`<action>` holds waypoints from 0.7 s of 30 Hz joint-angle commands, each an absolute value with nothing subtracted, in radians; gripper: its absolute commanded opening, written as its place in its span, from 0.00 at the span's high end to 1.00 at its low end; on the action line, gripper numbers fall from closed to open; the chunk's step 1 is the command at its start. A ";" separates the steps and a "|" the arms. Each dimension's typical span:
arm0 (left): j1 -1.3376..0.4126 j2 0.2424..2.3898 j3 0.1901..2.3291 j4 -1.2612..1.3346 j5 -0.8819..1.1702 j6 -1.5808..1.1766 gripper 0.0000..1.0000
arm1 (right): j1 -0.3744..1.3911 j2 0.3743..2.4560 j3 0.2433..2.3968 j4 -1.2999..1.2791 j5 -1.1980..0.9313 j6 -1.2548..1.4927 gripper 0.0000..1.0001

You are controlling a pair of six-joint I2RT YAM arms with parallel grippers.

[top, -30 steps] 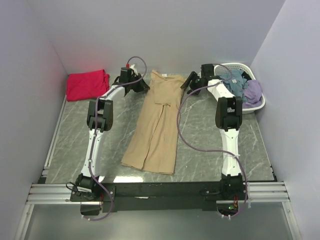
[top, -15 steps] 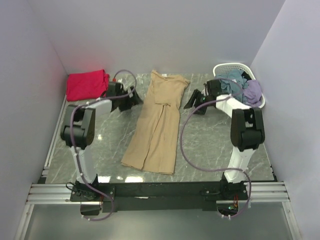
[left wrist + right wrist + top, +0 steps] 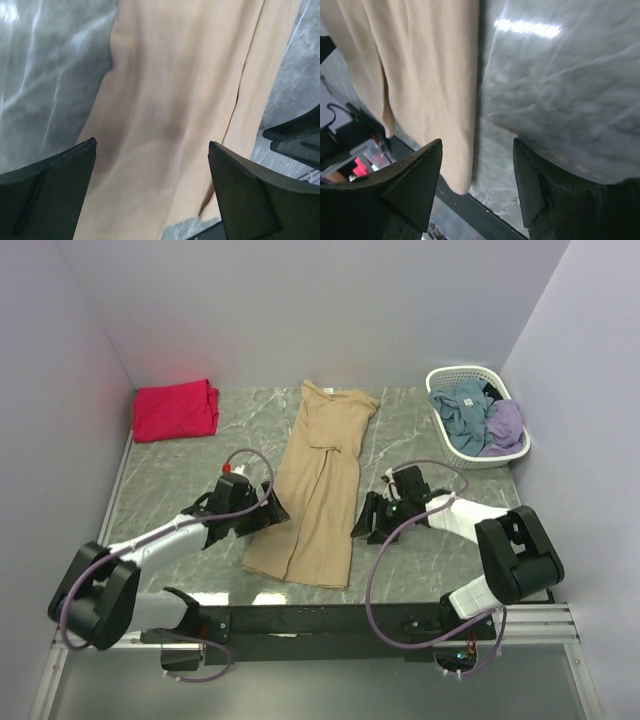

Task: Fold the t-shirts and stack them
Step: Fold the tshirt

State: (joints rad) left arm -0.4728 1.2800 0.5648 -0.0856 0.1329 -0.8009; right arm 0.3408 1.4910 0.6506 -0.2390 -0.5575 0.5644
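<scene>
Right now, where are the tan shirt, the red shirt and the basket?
tan shirt (image 3: 318,475), top view, its middle.
red shirt (image 3: 175,410), top view, its middle.
basket (image 3: 458,370), top view, far rim.

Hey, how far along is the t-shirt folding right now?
Done: the red-pink cloth t-shirt looks folded in the far left corner. In hand: the tan short-sleeved t-shirt is folded lengthwise into a strip; the left tool and right tool, both open, flank its near hem. Left: cross folds, stacking.
</scene>
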 commanded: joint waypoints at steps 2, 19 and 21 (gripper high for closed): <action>-0.531 1.137 0.503 -0.233 0.032 -0.908 0.00 | 0.420 1.431 0.556 -0.202 -0.552 0.627 0.34; -0.659 0.871 0.330 -0.449 -0.043 -1.092 0.00 | 0.721 1.348 0.405 -0.040 -0.517 0.880 0.38; -0.673 0.858 0.337 -0.504 -0.116 -1.135 0.01 | 0.750 1.367 0.413 -0.038 -0.497 0.893 0.38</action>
